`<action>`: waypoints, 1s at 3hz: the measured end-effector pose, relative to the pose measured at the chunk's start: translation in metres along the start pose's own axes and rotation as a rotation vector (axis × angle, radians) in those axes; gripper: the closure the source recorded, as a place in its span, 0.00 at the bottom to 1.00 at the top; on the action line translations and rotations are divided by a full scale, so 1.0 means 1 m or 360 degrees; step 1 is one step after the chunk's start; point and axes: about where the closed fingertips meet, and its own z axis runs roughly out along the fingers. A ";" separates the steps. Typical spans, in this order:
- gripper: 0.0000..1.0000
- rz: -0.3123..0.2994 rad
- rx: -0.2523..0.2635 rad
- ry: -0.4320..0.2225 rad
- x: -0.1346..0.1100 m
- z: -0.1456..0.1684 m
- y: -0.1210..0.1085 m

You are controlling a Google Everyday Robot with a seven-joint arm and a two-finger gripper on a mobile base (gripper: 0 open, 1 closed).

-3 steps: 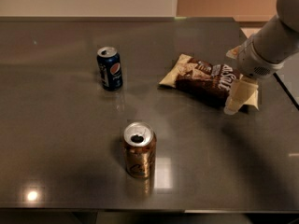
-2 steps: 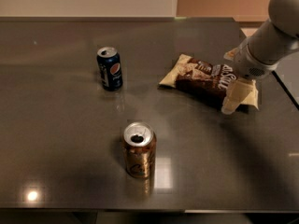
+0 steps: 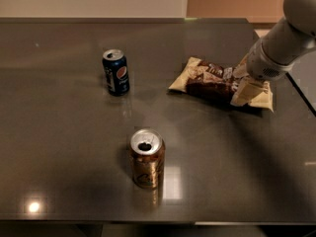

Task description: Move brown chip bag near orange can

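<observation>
The brown chip bag [image 3: 210, 80] lies flat on the dark table [image 3: 64, 132] at the right, dark brown in the middle with cream ends. The orange can [image 3: 146, 159] stands upright near the front middle, its silver top open. It is well apart from the bag, to the bag's front left. My gripper [image 3: 243, 87] comes in from the upper right on a grey-white arm [image 3: 281, 43]. It is down over the right end of the bag and hides part of it.
A dark blue Pepsi can [image 3: 116, 71] stands upright at the back left, left of the bag. The table's right edge [image 3: 301, 95] runs just past the bag. The front edge [image 3: 148, 220] lies just below the orange can.
My gripper has shifted a little to the left over the bag's right end. The bag and both cans have not moved.
</observation>
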 end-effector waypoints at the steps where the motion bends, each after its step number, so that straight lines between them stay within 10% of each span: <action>1: 0.64 0.0005 0.0001 -0.0003 0.002 -0.005 -0.001; 3: 1.00 -0.0006 -0.0006 -0.0057 -0.011 -0.035 0.012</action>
